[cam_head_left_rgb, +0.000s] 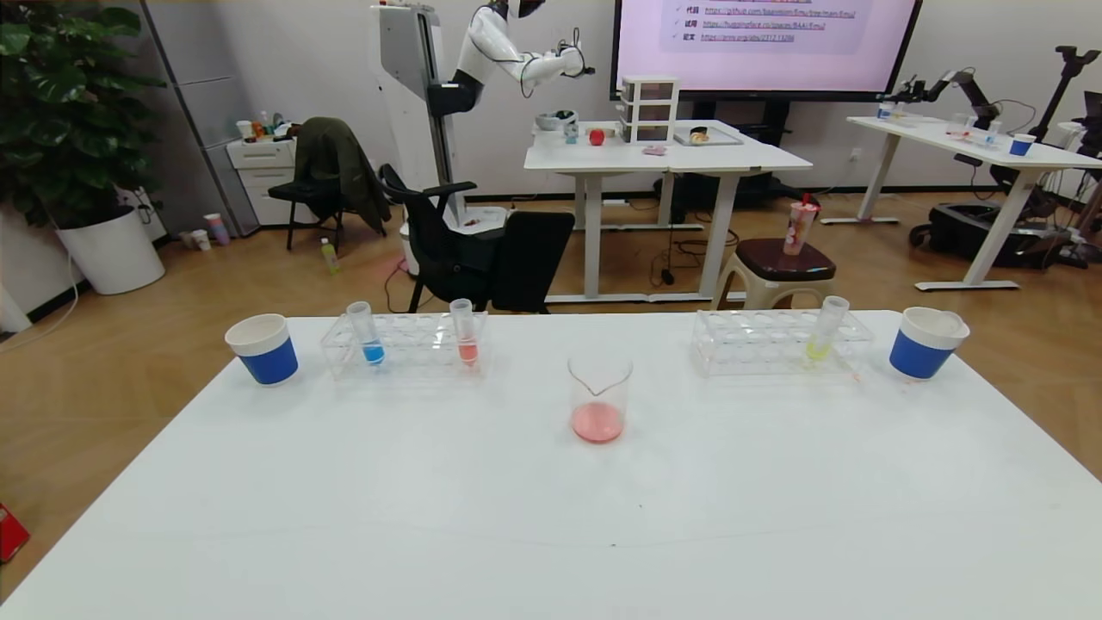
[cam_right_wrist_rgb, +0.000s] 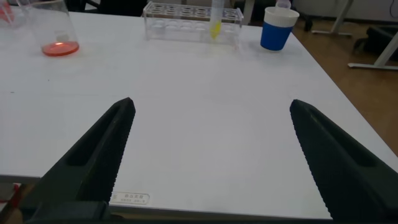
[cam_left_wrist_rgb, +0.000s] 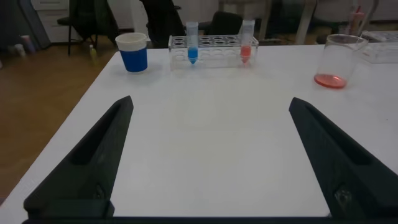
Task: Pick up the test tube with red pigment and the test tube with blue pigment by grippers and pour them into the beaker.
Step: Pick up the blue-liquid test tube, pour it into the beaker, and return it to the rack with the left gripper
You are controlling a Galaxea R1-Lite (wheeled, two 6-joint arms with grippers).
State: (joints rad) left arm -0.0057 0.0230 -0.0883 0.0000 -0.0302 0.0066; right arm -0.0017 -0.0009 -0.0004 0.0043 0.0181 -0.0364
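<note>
Black fingers of the left gripper [cam_left_wrist_rgb: 208,162] stood spread wide over the near table edge, grasping nothing; the right gripper [cam_right_wrist_rgb: 211,162] was likewise released on its own side. Neither showed in the head view. Ahead of the left gripper, well apart, the blue tube [cam_left_wrist_rgb: 191,42] and red tube [cam_left_wrist_rgb: 246,41] stood upright in one rack [cam_left_wrist_rgb: 214,51], long axes vertical, blue nearer the left cup [cam_left_wrist_rgb: 132,51]. Both lay on the left, so that arm was nearer, I judged. The beaker [cam_head_left_rgb: 599,400] sat mid-table between the racks, some red liquid already in it. Only the right wrist view showed the yellow tube [cam_right_wrist_rgb: 216,20] from close by.
</note>
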